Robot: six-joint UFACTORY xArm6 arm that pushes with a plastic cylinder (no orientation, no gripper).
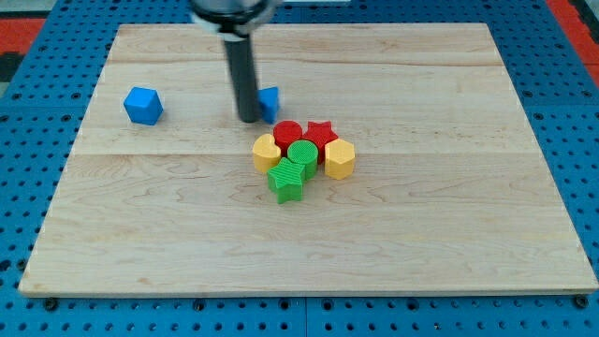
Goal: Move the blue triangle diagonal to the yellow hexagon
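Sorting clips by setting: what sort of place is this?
Probably a robotics lab bench: a wooden board on blue pegboard, small coloured blocks like the blue triangle, and my tip touching its left side.

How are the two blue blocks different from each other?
The blue cube sits alone near the view's left, while the blue triangle sits close to the cluster of red, yellow and green blocks. The cube shows fully; the triangle is partly hidden behind my rod. My tip is right beside the triangle, on its left in the view, and far from the cube. The cube looks bigger in view. Both are the same blue and rest on the wooden board.
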